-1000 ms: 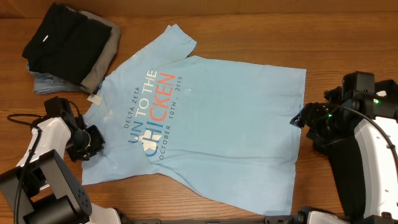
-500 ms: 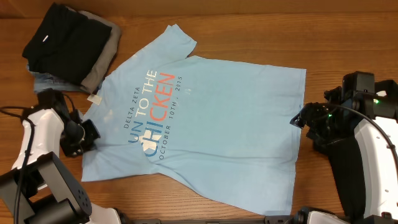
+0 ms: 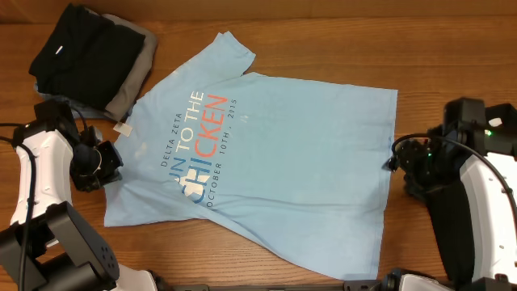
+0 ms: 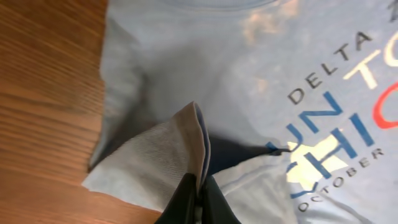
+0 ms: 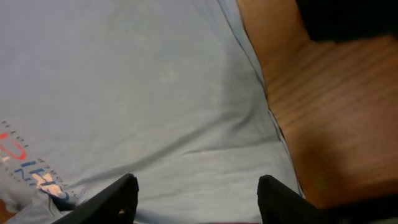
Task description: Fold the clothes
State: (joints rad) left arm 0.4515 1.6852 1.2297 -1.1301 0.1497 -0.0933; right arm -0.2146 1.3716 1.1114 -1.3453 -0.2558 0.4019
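First fold judged begun: light blue T-shirt (image 3: 275,153), flat on the surface (image 3: 339,40), is pinched at its 9 o'clock edge by closed left fingers (image 4: 219,208). Right fingers (image 5: 283,198), parted and empty, are poised over the 3 o'clock hem; a grip there is needed next.

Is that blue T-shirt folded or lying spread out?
Spread out: the light blue T-shirt lies flat, lettering up. Only one edge is lifted, pinched in the shut left gripper.

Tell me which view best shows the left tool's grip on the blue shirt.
Left wrist: the left tool is shut on a raised fold of the light blue T-shirt. Overhead shows the tool at the shirt's edge, the pinch itself hidden. Right wrist shows only the shirt's other side.
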